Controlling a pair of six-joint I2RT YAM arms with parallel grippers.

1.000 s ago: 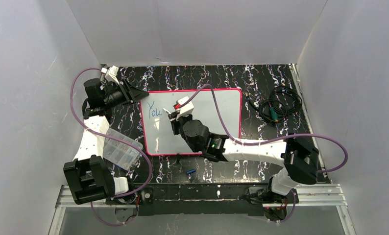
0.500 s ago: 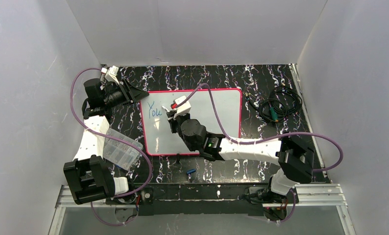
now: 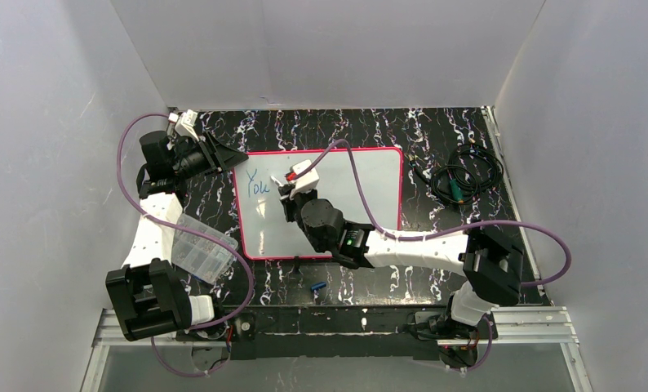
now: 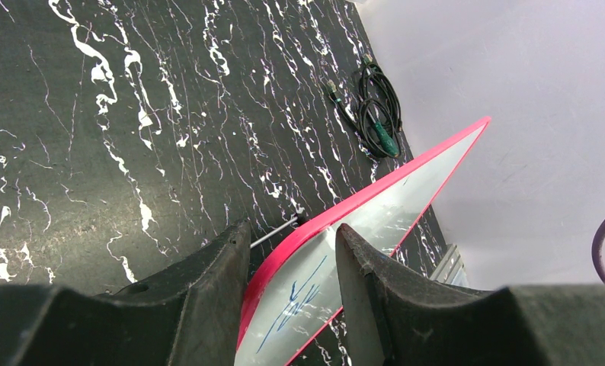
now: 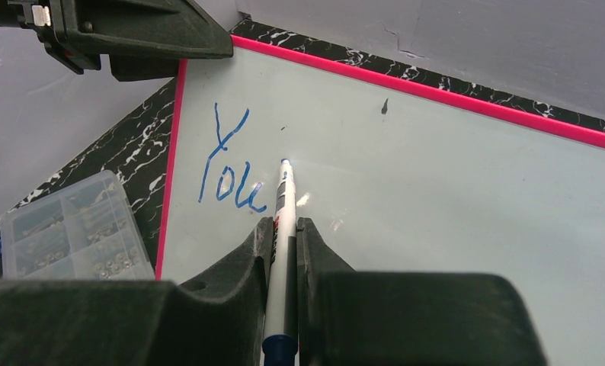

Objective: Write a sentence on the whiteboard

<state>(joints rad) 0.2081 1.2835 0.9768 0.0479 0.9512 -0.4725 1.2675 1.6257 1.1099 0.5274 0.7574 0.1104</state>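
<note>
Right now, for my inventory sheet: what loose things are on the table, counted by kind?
Whiteboard: 1
Marker, in the right pincer: 1
Clear plastic parts box: 1
Coiled black cable: 1
Small blue item, too small to identify: 1
Total: 5

Both arms wear white shells on their long links, joined by chunky black motor housings at each joint. A purple cable loops loosely along each arm, arcing clear of the left arm toward ten o'clock and sweeping wide of the right arm toward three o'clock. A small green light glows on the black joint near the right wrist. White camera blocks sit on each wrist, the right one with a red tab. The left gripper and right gripper have matte black, rough-textured, wedge-shaped fingers. The bases bolt onto a silver aluminium rail at six o'clock.
</note>
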